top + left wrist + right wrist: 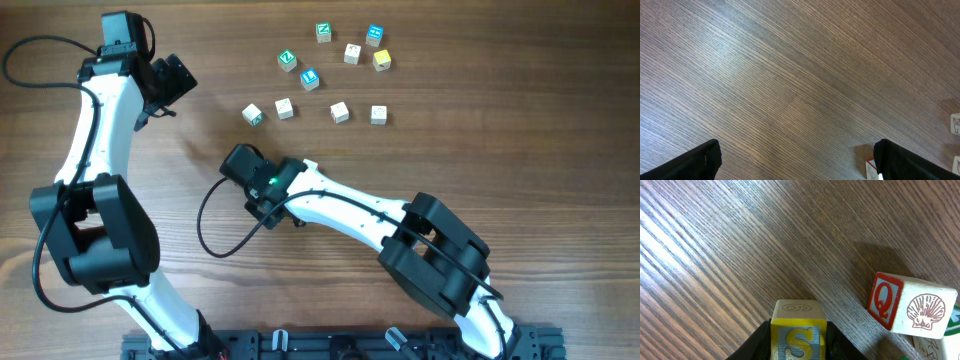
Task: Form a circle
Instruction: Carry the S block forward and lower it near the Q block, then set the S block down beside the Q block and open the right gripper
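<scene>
**A:** Right wrist view: the right pincer has its fingers against both sides of a yellow S cube, low over the surface.

**B:** And the other one?

**A:** The left pincer gapes wide, with nothing in it.

**B:** Where are the remaining pieces?

**A:** Overhead, the letter cubes lie loosely scattered toward the far edge, with no ring formed yet.

**B:** How will they handle?

**A:** Probably light, hard wood with slick faces. Pinch two opposite flat sides squarely, because a corner grip could let a cube twist out.
</scene>
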{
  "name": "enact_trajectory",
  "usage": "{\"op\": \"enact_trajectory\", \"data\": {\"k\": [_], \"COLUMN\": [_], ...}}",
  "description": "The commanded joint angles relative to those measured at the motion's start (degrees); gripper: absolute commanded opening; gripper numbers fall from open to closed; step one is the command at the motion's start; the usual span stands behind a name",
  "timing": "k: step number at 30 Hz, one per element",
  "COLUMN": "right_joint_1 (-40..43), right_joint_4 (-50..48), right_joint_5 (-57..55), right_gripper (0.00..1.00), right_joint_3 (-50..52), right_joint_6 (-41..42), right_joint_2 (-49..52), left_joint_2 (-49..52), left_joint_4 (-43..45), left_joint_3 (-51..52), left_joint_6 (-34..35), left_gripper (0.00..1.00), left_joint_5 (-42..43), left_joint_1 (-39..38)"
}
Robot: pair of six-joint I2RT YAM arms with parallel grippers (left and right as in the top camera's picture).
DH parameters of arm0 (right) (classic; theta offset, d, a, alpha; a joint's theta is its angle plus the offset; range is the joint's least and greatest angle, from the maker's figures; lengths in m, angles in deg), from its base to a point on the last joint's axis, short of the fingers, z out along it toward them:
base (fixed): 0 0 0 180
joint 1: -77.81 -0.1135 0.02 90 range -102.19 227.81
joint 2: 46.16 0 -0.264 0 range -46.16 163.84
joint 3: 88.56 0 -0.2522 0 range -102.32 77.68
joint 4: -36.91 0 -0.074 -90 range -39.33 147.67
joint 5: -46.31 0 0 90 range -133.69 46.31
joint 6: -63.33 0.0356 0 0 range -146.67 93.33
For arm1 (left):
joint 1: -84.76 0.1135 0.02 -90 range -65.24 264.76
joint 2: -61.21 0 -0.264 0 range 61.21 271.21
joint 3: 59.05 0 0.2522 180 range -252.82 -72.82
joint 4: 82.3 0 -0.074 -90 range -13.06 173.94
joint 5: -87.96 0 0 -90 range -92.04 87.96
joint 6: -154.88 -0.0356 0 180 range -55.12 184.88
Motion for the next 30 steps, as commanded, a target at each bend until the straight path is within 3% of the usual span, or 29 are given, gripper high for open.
{"op": "enact_trajectory", "data": {"k": [1, 7, 11, 30], "right_joint_1": [0.2, 0.2, 0.4, 2.5], "right_joint_4": [-0.2, 0.5, 1.8, 1.1], "right_joint_5": [0.5, 0.5, 0.0, 3.6], "right_gripper": [0.31, 0.26, 0.26, 0.27], "right_joint_3": [0.3, 0.3, 0.3, 0.4], "right_joint_6": [-0.4, -18.9, -27.0, -39.7], "right_joint_2": [-0.7, -0.7, -0.7, -0.7], "left_joint_2": [0.0, 0.0, 0.0, 0.0], "left_joint_4": [0.2, 0.2, 0.2, 0.2], "left_joint_3": [0.0, 0.0, 0.0, 0.0], "left_joint_6": [0.5, 0.5, 0.5, 0.5], "left_gripper": [1.0, 1.0, 1.0, 1.0], "left_joint_5": [0.1, 0.0, 0.1, 0.1], "left_joint_1": [0.1, 0.1, 0.1, 0.1]}}
